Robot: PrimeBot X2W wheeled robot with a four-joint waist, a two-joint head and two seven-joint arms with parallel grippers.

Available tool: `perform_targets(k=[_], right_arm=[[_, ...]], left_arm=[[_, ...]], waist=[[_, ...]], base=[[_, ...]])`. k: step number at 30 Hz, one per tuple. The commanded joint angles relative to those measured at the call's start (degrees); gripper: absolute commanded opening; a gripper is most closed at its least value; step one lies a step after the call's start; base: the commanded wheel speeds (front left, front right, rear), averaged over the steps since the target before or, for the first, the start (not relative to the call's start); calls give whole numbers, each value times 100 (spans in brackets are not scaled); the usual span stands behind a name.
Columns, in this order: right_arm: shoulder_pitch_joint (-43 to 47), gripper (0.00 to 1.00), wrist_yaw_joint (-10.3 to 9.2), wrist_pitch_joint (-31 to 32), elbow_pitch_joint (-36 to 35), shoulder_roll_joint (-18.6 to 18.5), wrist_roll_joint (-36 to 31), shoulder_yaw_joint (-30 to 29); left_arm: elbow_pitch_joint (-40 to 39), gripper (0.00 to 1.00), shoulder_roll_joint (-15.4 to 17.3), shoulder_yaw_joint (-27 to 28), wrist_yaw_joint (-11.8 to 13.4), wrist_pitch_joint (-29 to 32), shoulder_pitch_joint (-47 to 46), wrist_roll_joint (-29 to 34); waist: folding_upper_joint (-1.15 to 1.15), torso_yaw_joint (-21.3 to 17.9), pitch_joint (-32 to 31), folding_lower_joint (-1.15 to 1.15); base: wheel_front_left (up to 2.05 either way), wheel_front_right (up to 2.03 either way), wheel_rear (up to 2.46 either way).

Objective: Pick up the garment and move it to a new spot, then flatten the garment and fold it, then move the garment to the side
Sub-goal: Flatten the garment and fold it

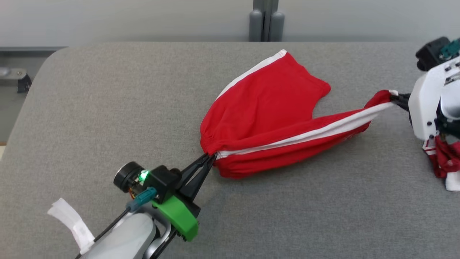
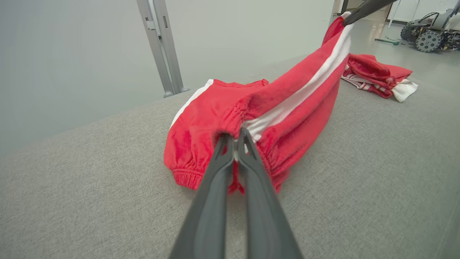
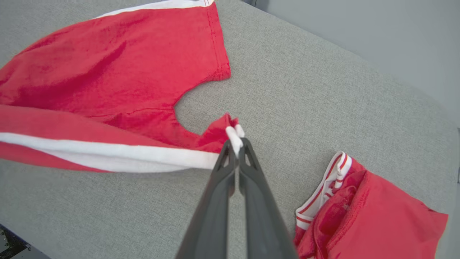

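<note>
The red shorts [image 1: 266, 118] are lying in the middle of the bench [image 1: 107, 108], stretched between the two arms. The left end effector [image 1: 212, 156] is pinching the gathered waistband [image 2: 187, 176] where the white stripe [image 1: 305, 135] meets it, fingers closed tight on the cloth. The right end effector [image 1: 395, 98] is clamping the hem end of that same stripe, likewise closed on fabric. That leg is pulling into a taut band and rising toward the right end effector. The other leg is resting flat behind it, nearer the far edge.

The long axis is running along the stripe, with the waistband pointing to the robot's near left and the hem to its right.

The shorts are looking light, soft and limp, likely sagging wherever nothing is supporting them. Thin cloth may be slipping from such narrow tips, so the thicker waistband and hems are probably the safest holds. A second garment [image 1: 445, 158] is lying just beside the right end effector and could be snagging.
</note>
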Motion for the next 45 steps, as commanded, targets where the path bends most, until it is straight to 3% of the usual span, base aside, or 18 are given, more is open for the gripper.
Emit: perform_targets(k=[1,9,15,21,31,45], right_arm=[[-244,0,-9,206,63,23,-64,-30],[-1320,0,-9,1084,419,32,-313,44],[-1931,0,-9,1359,822,82,-499,117],[-2495,0,-9,1458,1151,118,-754,244],[-3306,0,-9,1284,1612,4,-1267,558],[-3963,0,-9,907,1944,37,-1370,937]], left_arm=[[99,0,-105,40,-12,-45,-193,71],[542,0,-850,176,-117,-91,-835,316],[617,0,-1363,471,-197,-93,-994,539],[621,0,-1674,601,-257,-94,-1119,770],[630,0,-1865,690,-265,-95,-1462,807],[502,0,-1869,514,-260,-91,-1854,451]], waist=[[0,408,491,0],[0,992,1112,0],[0,1367,1399,0],[0,1627,1691,0],[0,1893,2198,0],[0,2095,2590,0]], base=[[0,0,0],[0,0,0],[0,0,0],[0,0,0],[0,0,0],[0,0,0]])
